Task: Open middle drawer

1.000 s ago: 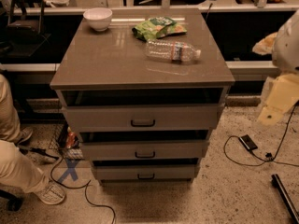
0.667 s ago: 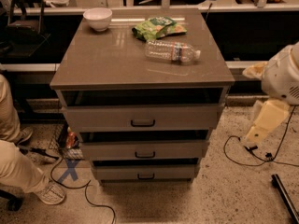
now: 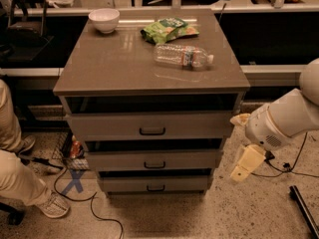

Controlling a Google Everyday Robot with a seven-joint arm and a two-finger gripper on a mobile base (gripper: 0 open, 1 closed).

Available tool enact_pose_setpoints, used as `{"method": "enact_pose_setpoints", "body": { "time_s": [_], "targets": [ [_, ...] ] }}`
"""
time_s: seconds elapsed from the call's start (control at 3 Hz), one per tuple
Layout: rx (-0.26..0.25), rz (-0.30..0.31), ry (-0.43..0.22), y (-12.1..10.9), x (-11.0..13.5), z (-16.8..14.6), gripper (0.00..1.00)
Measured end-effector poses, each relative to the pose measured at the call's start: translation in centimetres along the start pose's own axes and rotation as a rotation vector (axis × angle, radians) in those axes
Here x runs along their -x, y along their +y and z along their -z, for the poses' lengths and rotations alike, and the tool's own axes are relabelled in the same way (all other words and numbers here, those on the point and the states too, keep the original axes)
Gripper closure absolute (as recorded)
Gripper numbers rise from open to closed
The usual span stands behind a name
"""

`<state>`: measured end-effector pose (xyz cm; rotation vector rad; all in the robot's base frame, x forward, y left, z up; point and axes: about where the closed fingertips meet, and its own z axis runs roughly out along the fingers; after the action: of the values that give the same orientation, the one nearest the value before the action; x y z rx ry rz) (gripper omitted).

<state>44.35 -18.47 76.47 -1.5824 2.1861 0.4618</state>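
The middle drawer (image 3: 154, 160) is the wide grey-taupe front between the taller top drawer (image 3: 149, 126) and the bottom drawer (image 3: 155, 184) of the cabinet. It carries a small black bar handle (image 3: 154, 165) and sits closed, in line with the other fronts. My gripper (image 3: 245, 164) hangs from the white arm (image 3: 284, 121) just right of the cabinet, level with the middle drawer and a short gap from its right end. It touches nothing.
On the cabinet top (image 3: 114, 68) lie a white bowl (image 3: 104, 20), a green snack bag (image 3: 169, 30) and a plastic water bottle (image 3: 182, 55). A seated person's legs (image 3: 20, 178) are at the left. Cables and a blue tape cross (image 3: 75, 180) lie on the floor.
My arm has swung left and down, bringing the gripper from the far right to just beside the cabinet's right side. The drawers have not moved.
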Motion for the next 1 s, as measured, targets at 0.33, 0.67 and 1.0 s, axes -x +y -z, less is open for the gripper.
{"method": "enact_pose_setpoints", "body": {
  "time_s": [0.33, 0.67, 1.0],
  "targets": [
    [0.000, 0.002, 0.000, 0.0, -0.1, -0.2, 0.00],
    [0.000, 0.026, 0.003, 0.0, -1.0, -4.0, 0.00],
    [0.005, 0.059, 0.043, -0.6, -3.1, -11.1, 0.00]
  ]
}}
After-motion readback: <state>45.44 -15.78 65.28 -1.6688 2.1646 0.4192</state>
